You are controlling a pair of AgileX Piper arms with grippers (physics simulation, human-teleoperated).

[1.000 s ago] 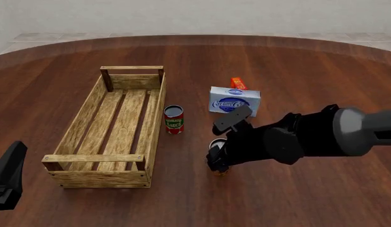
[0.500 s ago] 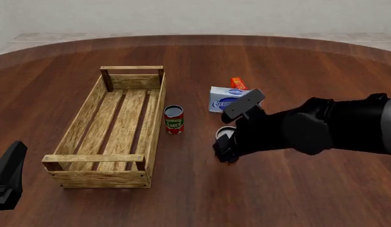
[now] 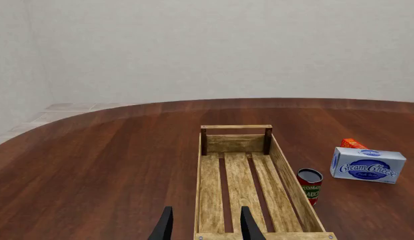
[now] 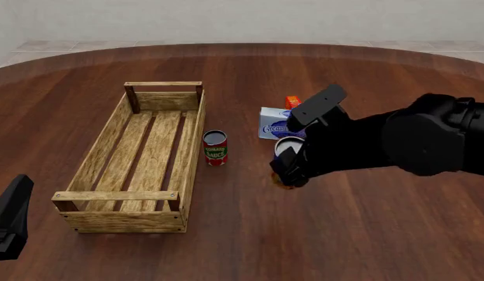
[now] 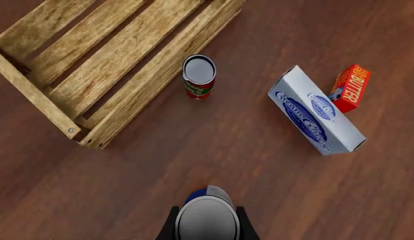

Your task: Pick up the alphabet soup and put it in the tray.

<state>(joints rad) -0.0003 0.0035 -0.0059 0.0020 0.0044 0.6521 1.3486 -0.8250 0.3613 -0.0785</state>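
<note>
The alphabet soup (image 4: 286, 146) is a small can with a silvery lid and a blue label. It hangs above the table to the right of the tray, and my right gripper (image 4: 288, 165) is shut on it. In the right wrist view the alphabet soup (image 5: 207, 216) sits between the two dark fingers (image 5: 169, 226), well off the wood. The tray (image 4: 94, 153) is a long light-wood slatted crate at the left with nothing in it, also seen as the tray (image 5: 120, 56). My left gripper (image 3: 204, 228) stands open just in front of the tray's (image 3: 288, 176) near end.
A red-and-green tomato can (image 4: 215, 148) stands just right of the tray's long side. A white-and-blue cream cheese box (image 4: 271, 124) and an orange butter box (image 4: 294, 103) lie behind my right gripper. The left arm (image 4: 7, 225) rests at the near left table edge.
My right gripper has risen with the alphabet soup and drifted away from me and a little to the right. The left arm and the other objects have not moved.
</note>
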